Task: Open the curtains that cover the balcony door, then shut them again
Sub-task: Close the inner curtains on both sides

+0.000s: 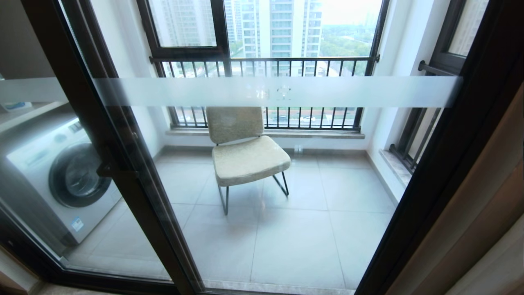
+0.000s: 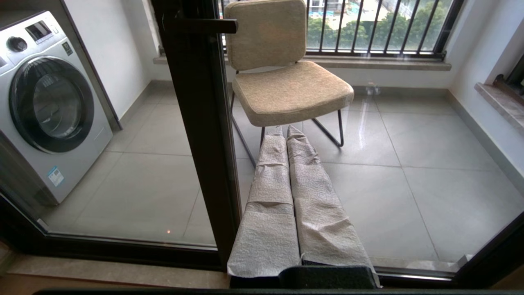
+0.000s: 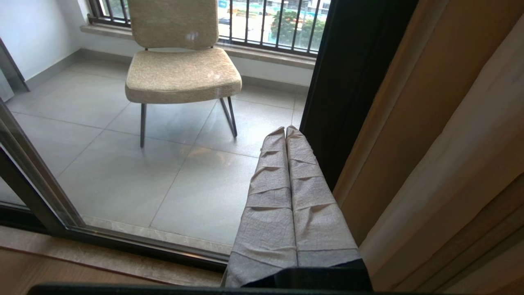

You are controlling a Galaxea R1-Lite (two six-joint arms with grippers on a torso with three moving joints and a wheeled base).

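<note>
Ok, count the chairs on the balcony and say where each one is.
1. The chair stands on the balcony tiles behind the glass door, its back toward the railing, right of the washing machine. The door frame could hide others.

1. The balcony door of clear glass panels in thick black frames stands uncovered, a frosted white band crossing it.
2. The heavy cream-beige pleated curtains hang gathered at the door's right edge, beside the frame.
</note>
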